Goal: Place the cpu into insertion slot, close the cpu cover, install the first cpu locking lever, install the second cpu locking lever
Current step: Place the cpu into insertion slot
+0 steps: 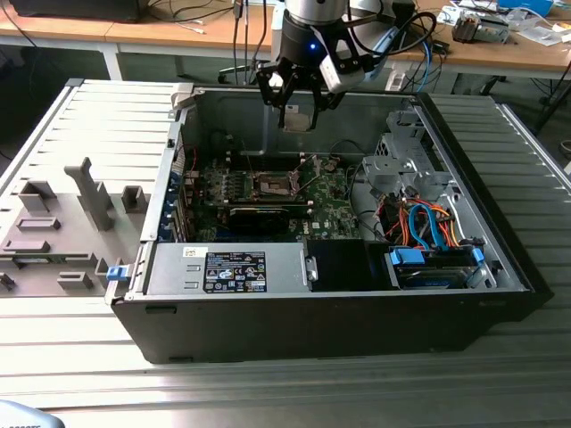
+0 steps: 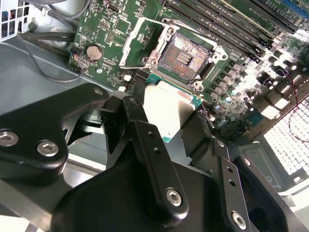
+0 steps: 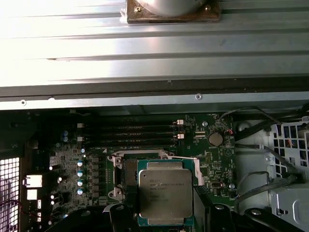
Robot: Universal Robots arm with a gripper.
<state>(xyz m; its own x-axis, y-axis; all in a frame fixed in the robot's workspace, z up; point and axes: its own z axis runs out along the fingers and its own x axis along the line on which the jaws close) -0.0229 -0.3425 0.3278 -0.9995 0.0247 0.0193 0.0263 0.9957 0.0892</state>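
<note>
Step 1 of 4 is in hand: the gripper (image 1: pixel 297 107) hangs above the open computer case (image 1: pixel 268 330), clamped on 2 opposite edges of the cpu (image 1: pixel 297 120). It holds the chip flat in the air over the green motherboard (image 1: pixel 335 192), well apart from the insertion slot (image 1: pixel 272 185). In the second wrist view the slot lies bare, a dark square with a fine grid of contacts inside a metal rim. The cpu cover (image 2: pixel 136 41), a thin silver frame, stands tilted open beside it. The chip's top is dull grey metal on a green-edged base. To my eye, seating it calls for squaring its edges with the rim and a flat, gentle descent.
</note>
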